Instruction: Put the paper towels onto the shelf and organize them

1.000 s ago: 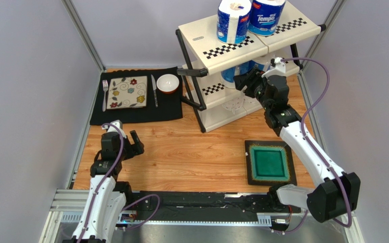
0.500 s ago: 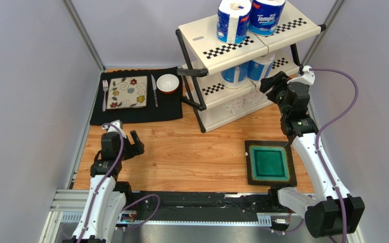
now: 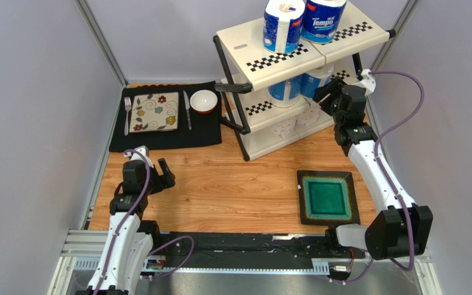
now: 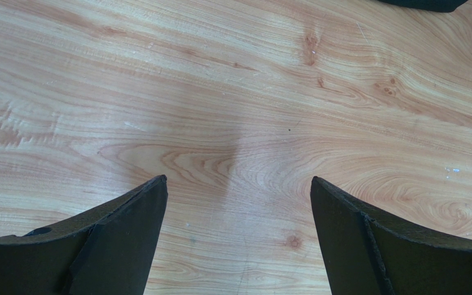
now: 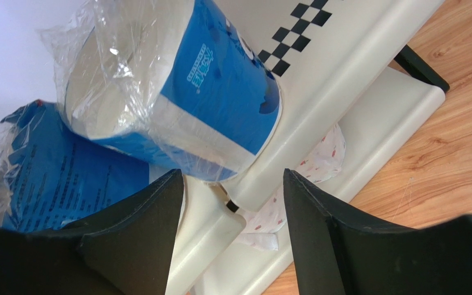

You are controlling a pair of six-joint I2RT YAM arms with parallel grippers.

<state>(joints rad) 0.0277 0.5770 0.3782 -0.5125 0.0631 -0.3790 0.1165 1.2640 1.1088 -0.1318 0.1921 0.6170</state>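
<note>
The shelf stands at the back right. Two blue-wrapped paper towels stand on its top tier. Two more blue-wrapped rolls are on the middle tier, and the red-patterned white rolls are on the bottom tier. My right gripper is open and empty, just off the right end of the middle tier. In the right wrist view the gripper faces a blue roll, a second blue roll and the shelf edge. My left gripper is open and empty over bare wood.
A black placemat at the back left holds a floral plate, a fork, a knife and a bowl. A green square tray lies at the front right. Grey walls close in both sides.
My right gripper has drawn back out of the middle tier toward the right, then shifted slightly back toward the shelf end. The left arm has not moved.
</note>
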